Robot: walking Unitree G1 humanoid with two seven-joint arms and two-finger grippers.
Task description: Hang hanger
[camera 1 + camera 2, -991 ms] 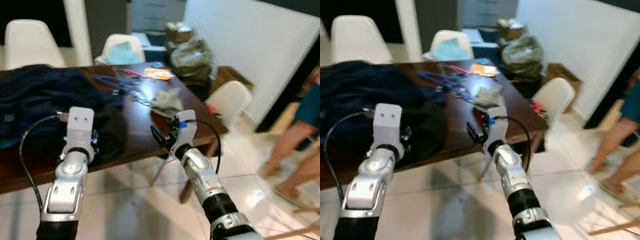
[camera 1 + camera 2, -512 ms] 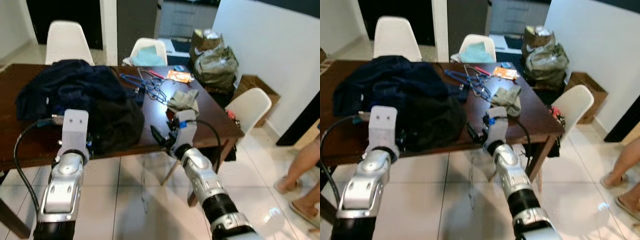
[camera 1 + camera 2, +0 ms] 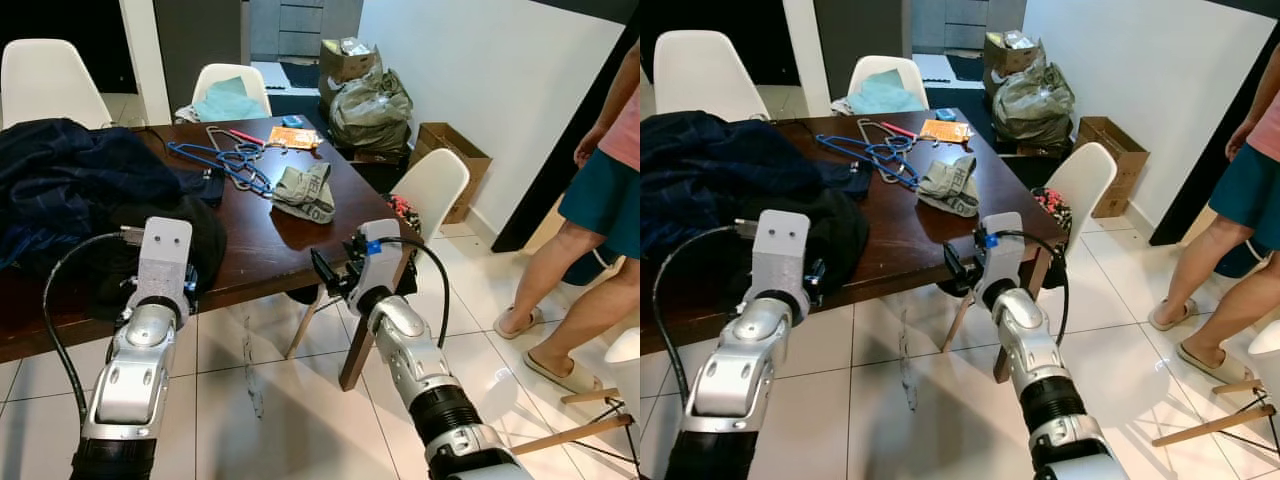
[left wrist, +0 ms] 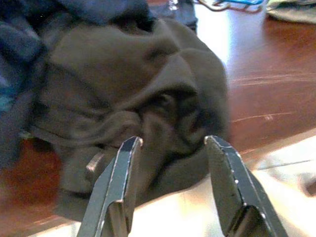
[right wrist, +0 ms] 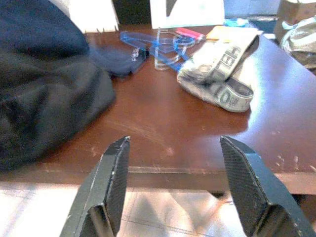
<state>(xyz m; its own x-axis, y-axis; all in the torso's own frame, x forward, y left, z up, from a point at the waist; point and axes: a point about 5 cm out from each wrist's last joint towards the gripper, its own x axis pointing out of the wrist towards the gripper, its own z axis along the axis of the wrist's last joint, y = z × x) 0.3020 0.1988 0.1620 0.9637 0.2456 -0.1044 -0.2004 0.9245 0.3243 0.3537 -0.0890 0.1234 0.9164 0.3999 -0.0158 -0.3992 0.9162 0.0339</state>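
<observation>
dark clothes (image 3: 90, 190) and folded garment (image 3: 305, 190) flank blue hangers (image 3: 225, 160) on table (image 3: 270, 245).

Dark wood surface (image 3: 262, 243) on glossy white tile floor (image 3: 300, 420). White chairs (image 3: 432, 186) at far side and right end. White wall (image 3: 480, 70) at right; cardboard box (image 3: 449, 150) and stuffed bags (image 3: 368, 100) against it. Person's legs (image 3: 560, 290) at right.

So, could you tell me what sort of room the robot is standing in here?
Most likely a home dining area: a dark wooden table ringed by white chairs, strewn with clothes and blue hangers, on a tiled floor.
</observation>
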